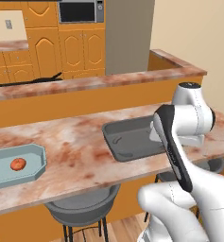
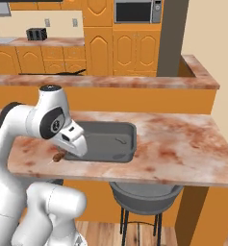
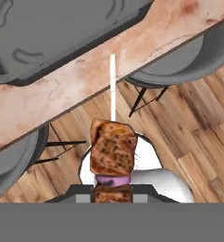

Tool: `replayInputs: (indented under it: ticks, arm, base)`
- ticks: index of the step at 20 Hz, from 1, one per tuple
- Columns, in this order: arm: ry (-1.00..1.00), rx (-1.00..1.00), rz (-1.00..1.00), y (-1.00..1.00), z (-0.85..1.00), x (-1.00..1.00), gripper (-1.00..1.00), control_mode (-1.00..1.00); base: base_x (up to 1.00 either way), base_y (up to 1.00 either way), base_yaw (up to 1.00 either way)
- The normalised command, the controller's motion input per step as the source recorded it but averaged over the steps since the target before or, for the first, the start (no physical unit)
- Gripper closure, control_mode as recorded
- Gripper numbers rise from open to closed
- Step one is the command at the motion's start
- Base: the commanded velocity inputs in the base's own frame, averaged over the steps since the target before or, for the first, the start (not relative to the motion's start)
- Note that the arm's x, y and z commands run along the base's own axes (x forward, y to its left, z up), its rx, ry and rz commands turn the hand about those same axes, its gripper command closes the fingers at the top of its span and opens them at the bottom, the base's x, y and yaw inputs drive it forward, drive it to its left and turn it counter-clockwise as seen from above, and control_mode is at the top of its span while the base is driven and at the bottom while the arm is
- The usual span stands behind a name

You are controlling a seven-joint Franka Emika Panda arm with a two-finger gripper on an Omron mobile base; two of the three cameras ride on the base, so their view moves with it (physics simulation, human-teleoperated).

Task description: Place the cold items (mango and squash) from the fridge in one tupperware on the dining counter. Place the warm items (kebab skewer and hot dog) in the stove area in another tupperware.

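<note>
Browned kebab skewer (image 3: 113, 151) clamped in the gripper's (image 2: 62, 154) narrow jaws, poised over the dining counter's (image 2: 183, 144) near edge beside the dark grey tupperware (image 2: 127, 139). Risk: released short, landing on floor.

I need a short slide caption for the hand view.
Kebab skewer in the shut gripper, its stick pointing at the dining counter edge beside the dark grey tray.

Orange cabinets (image 2: 101, 50), built-in microwave (image 2: 137, 10), beige wall (image 1: 198, 33), wood floor (image 3: 189, 127), grey stools (image 2: 144, 197).
</note>
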Motion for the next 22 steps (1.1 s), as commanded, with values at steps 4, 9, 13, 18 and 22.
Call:
replayInputs:
  ticks: [4, 9, 13, 18, 22]
  arm:
    - [0.18, 0.01, 0.27, -0.57, 0.16, 0.98, 1.00, -1.00]
    - [0.14, 0.02, 0.20, -0.35, 0.07, 0.88, 1.00, -1.00]
    - [0.03, 0.00, 0.08, -0.01, -0.05, 0.94, 1.00, -1.00]
    - [-0.08, 0.00, 0.35, -0.07, -0.28, 0.81, 1.00, -1.00]
    - [-0.06, 0.00, 0.52, -0.35, -0.37, 0.63, 1.00, -1.00]
  base:
    - [0.00, 0.00, 0.00]
    - [0.00, 0.00, 0.00]
    - [0.00, 0.00, 0.00]
    - [0.00, 0.00, 0.00]
    - [0.00, 0.00, 0.00]
